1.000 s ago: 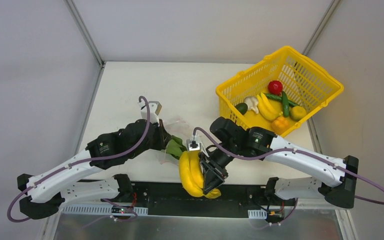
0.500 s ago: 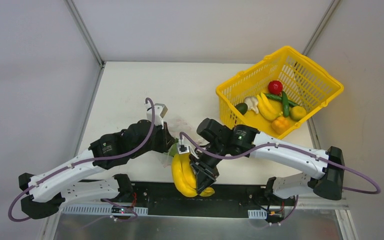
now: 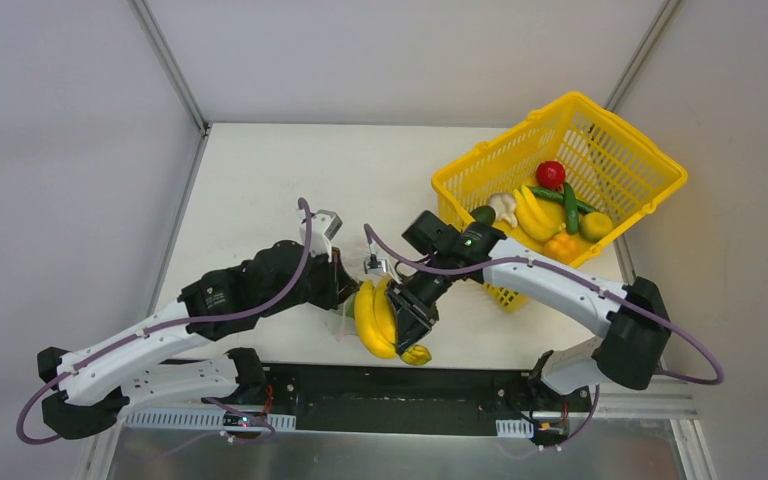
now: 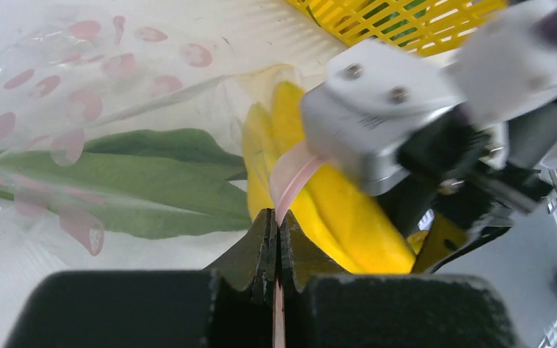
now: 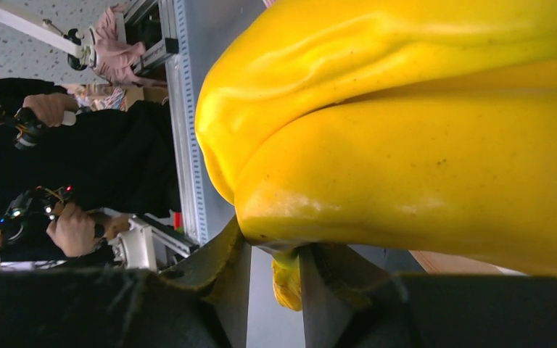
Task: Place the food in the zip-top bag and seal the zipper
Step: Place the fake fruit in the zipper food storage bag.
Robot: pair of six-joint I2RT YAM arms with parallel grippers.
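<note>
My right gripper (image 3: 410, 318) is shut on a yellow banana bunch (image 3: 378, 320), gripping its stem end (image 5: 274, 254); the bunch (image 5: 406, 130) fills the right wrist view. The bunch's far end (image 4: 333, 210) sits at the mouth of the clear zip-top bag (image 4: 80, 87), which has red marks and holds a flat green leafy piece (image 4: 130, 177). My left gripper (image 4: 275, 225) is shut on the pink zipper strip (image 4: 294, 177) at the bag's mouth. From above, the left gripper (image 3: 345, 285) is just left of the bananas and the bag is mostly hidden under both arms.
A yellow mesh basket (image 3: 650, 170) stands tilted at the back right. It holds a red tomato (image 3: 550, 173), white garlic (image 3: 503, 207), another banana bunch (image 3: 533, 213), green pods (image 3: 567, 205) and an orange pepper (image 3: 561, 247). The table's near edge lies just below the held bananas.
The right arm has carried the banana bunch away from the near edge, up towards the bag's mouth. The left gripper, still on the bag, shifted slightly right.
</note>
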